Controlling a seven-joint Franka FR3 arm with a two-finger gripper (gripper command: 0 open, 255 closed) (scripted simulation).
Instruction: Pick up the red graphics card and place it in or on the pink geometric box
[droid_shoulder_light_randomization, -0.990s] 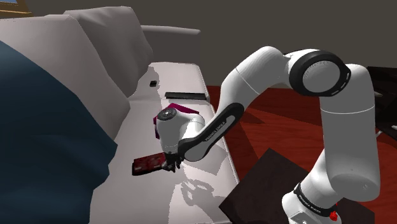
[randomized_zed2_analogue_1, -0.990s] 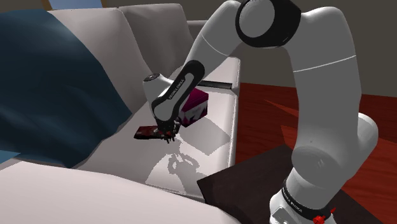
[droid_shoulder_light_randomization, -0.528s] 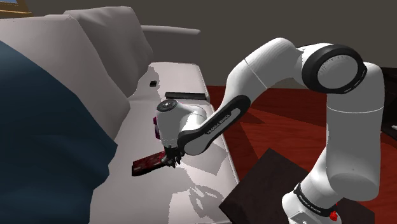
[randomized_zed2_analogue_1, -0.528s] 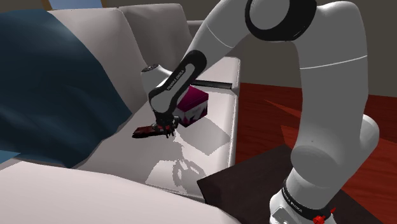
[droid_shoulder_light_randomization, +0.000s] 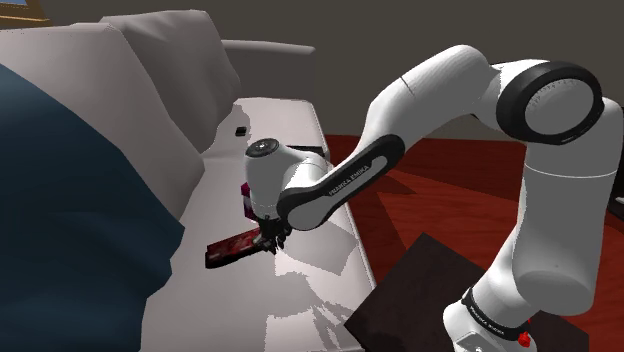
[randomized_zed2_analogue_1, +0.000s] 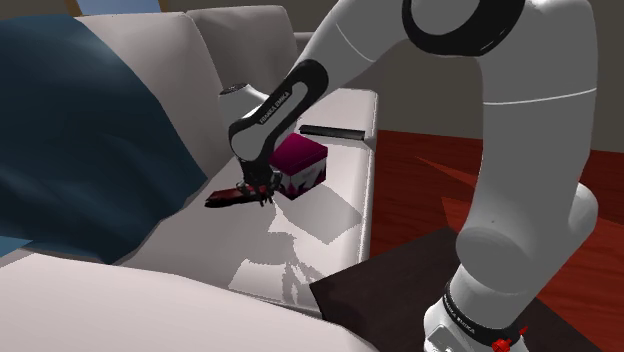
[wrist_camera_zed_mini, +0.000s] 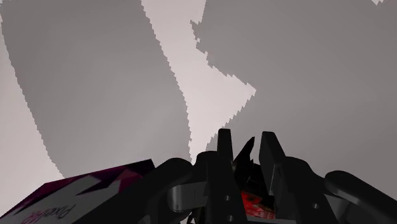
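Because the black fingers (wrist_camera_zed_mini: 221, 159) are clenched on one end only of the flat red graphics card (droid_shoulder_light_randomization: 232, 248), the card reaches out sideways from them and appears to hang clear of the seat of the pale grey sofa (droid_shoulder_light_randomization: 300, 295). In my judgement this is the main risk: the long free end can turn or slip in the grasp when the arm swings, and the card can fall on the cushion. How much of the card lies between the fingers is hard to say, as the wrist view gives just a small red patch there.

The deep pink and white geometric box (randomized_zed2_analogue_1: 301, 163) stands just beside the hand, on the side away from the card, so the way is short. But the free end may strike the wall of the box and push it if the card does not go higher first. A release with the card half over an edge could let it tip off. Whether the top of the box is open I cannot tell, and in the shoulder view the arm covers most of it.

Farther along the seat lie a long black bar (randomized_zed2_analogue_1: 336, 132) and a small dark object (droid_shoulder_light_randomization: 241, 131); what they are is not clear.
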